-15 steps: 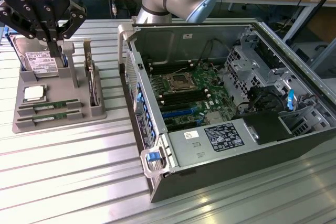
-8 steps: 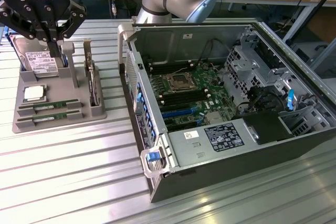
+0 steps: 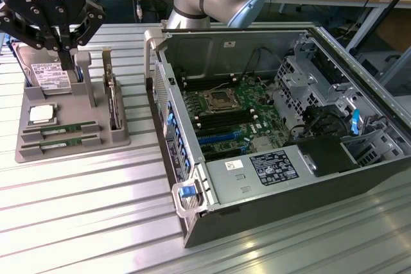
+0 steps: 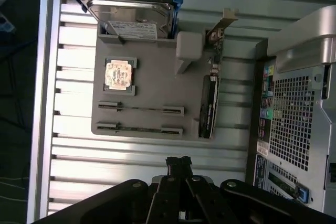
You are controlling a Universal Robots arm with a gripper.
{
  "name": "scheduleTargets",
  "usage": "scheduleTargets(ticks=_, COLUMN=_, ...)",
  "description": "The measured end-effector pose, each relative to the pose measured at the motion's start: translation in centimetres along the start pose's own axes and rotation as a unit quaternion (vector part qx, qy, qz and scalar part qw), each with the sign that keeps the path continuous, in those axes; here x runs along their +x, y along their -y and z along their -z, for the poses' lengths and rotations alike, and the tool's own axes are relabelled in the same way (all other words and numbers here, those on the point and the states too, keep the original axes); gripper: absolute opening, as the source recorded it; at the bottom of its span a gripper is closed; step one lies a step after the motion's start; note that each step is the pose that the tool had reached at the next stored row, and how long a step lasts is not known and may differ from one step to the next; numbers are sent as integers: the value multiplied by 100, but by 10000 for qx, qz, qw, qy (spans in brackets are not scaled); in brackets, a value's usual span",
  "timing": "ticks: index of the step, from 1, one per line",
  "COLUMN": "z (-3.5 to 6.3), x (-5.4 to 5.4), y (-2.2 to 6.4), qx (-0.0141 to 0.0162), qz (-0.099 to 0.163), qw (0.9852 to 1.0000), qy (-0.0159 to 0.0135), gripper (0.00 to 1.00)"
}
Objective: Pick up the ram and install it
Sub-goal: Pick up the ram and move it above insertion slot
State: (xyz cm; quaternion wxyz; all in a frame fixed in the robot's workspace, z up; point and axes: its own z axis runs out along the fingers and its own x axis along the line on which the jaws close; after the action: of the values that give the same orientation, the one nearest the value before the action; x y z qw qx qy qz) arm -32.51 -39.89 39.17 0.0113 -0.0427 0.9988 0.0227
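Two ram sticks (image 3: 61,130) sit in side-by-side slots of the gray tray (image 3: 72,113) on the counter (image 3: 83,190), just beside the CPU chip (image 3: 40,115). Tool (image 3: 66,62) hangs up above the tray area, closed up tight, gripping nothing, well clear of both sticks.

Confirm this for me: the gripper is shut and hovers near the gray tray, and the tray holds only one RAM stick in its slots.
Not right. The gray tray holds two, not one: the first RAM stick and the second RAM stick lie in neighbouring slots, as the wrist view shows. The rest stands: the gripper is shut and hovers near the tray.
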Motion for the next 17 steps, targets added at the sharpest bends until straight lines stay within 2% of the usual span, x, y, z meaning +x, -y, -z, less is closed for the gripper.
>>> scheduleTargets(ticks=6, z=0, x=0, y=0, qx=-9, qz=365, qw=9993, qy=-16, gripper=11)
scheduleTargets(ticks=9, z=0, x=0, y=0, qx=-14, qz=551, qw=9985, qy=-24, gripper=11)
scheduleTargets(ticks=17, z=0, x=0, y=0, qx=-26, qz=1044, qw=9945, qy=-46, gripper=11)
